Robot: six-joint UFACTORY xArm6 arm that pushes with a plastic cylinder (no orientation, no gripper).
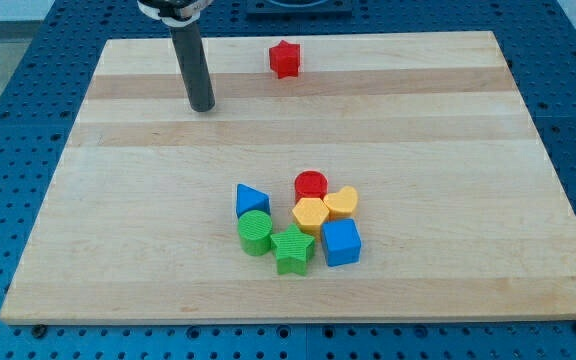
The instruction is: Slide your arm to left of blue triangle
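Note:
The blue triangle lies at the left side of a cluster of blocks in the lower middle of the board. My tip rests on the board near the view's top left, far above and a little left of the blue triangle, touching no block. The rod rises out of the view's top.
In the cluster: green cylinder, green star, blue cube, yellow hexagon, yellow heart, red cylinder. A red star sits alone near the top. The wooden board lies on a blue pegboard.

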